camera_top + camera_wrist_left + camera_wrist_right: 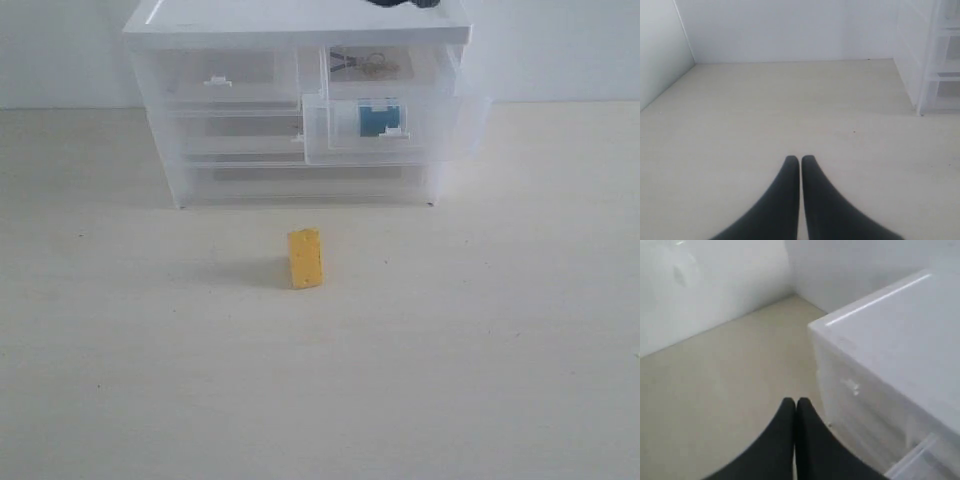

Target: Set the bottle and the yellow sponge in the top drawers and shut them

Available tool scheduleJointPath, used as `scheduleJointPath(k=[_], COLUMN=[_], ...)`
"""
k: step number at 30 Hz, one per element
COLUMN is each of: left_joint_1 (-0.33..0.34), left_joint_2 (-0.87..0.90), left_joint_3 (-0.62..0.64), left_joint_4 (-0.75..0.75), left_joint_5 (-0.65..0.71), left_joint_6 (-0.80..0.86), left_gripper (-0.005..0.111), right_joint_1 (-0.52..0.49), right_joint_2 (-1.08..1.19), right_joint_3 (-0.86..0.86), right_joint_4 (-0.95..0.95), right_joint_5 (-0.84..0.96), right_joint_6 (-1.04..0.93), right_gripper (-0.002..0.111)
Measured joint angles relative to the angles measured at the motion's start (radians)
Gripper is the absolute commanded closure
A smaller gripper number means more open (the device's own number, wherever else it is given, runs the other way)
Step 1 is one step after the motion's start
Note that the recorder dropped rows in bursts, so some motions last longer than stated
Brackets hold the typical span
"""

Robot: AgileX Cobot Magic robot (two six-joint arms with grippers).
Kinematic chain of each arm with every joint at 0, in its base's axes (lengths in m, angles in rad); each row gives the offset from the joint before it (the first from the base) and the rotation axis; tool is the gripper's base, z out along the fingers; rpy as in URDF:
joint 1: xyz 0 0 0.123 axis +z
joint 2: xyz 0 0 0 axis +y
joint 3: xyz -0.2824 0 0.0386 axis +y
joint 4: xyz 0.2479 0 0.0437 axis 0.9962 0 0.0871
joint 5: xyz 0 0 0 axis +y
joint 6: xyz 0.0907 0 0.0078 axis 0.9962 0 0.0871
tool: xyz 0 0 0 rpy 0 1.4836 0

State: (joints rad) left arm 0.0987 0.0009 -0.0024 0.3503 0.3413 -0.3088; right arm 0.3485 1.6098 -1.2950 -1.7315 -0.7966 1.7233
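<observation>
bottle [378,118]: already stowed, sitting near the front of the right top drawer [440,130]
right top drawer: pulled out, so it's waiting for a push shut
sponge [305,258]: untouched, standing on end on the table [500,350], well out in front of the cabinet [300,25]
left top drawer [245,75]: shut and looks empty; my guess is the sponge goes there, so it needs opening first
left gripper [800,160]: fingers pressed together on nothing, low over bare table
right gripper [795,402]: also clenched and empty, up beside the cabinet's top corner
progress: roughly a third done I'd say, with the sponge and the closing left
</observation>
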Motion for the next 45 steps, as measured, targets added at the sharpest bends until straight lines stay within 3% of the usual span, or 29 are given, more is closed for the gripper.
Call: scheduleJointPath(k=[5,8,17,24,34,40,42,45], left_joint_1=[0.000,0.000,0.000,0.000,0.000,0.000,0.000,0.000], left_joint_2=[0.000,0.000,0.000,0.000,0.000,0.000,0.000,0.000], left_joint_3=[0.000,0.000,0.000,0.000,0.000,0.000,0.000,0.000], left_joint_4=[0.000,0.000,0.000,0.000,0.000,0.000,0.000,0.000], left_joint_5=[0.000,0.000,0.000,0.000,0.000,0.000,0.000,0.000], left_joint_6=[0.000,0.000,0.000,0.000,0.000,0.000,0.000,0.000], left_gripper=[0.103,0.103,0.103,0.103,0.103,0.103,0.103,0.103], right_joint_1=[-0.048,-0.070,-0.078,-0.079,-0.080,-0.129,-0.143,-0.163], right_joint_2=[0.073,0.075,0.076,0.087,0.143,0.009,-0.040,-0.106], right_joint_3=[0.189,0.210,0.218,0.127,0.064,0.132,0.197,0.344], right_joint_4=[-0.019,-0.015,-0.018,-0.016,-0.023,-0.012,-0.010,-0.015], right_joint_5=[-0.032,-0.013,0.288,0.542,0.438,0.299,0.341,0.547], right_joint_6=[-0.021,-0.043,-0.089,-0.093,-0.052,0.067,0.119,0.256], right_gripper=[0.109,0.109,0.109,0.109,0.109,0.109,0.109,0.109])
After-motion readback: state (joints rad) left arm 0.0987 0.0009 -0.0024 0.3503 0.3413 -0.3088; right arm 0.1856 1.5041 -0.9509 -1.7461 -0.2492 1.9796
